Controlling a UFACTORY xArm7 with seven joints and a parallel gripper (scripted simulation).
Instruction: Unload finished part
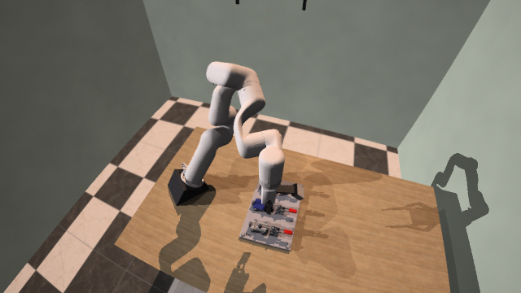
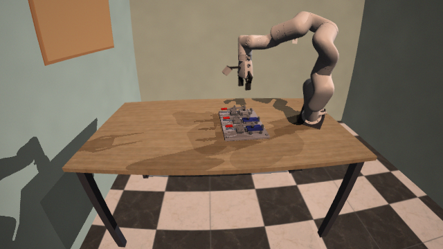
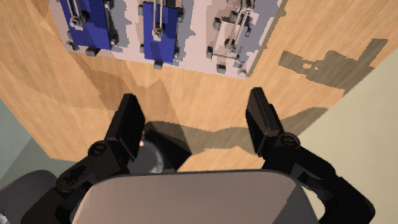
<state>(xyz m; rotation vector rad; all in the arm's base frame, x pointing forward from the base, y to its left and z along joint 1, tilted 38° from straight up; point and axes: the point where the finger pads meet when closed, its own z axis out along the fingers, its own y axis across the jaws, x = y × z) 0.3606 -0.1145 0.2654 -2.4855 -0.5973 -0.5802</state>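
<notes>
My gripper [image 2: 244,86] [image 3: 193,103] is open and empty, high above the table, with its fingers wide apart. The fixture plate [image 2: 242,138] [image 3: 192,66] lies below it with three nests. One blue blank [image 2: 255,128] [image 3: 95,37] sits in an end nest. The other blue blank [image 1: 258,204] [image 2: 250,120] [image 3: 167,42] sits in the middle nest. The silvery finished part [image 2: 246,113] [image 3: 223,40] is in the other end nest; its slot is not discernible. Clamp arms reach over all three parts. Whether the clamps are locked, or the parts flat, cannot be told. In the top view my arm hides one blank.
Red clamp handles [image 1: 288,232] [image 2: 229,126] lie low along the plate side away from the robot base. The arm's base [image 1: 179,191] [image 2: 313,121] stands on the wooden table [image 1: 366,228] [image 2: 166,152]. The wrist camera [image 2: 227,70] sticks out beside the gripper.
</notes>
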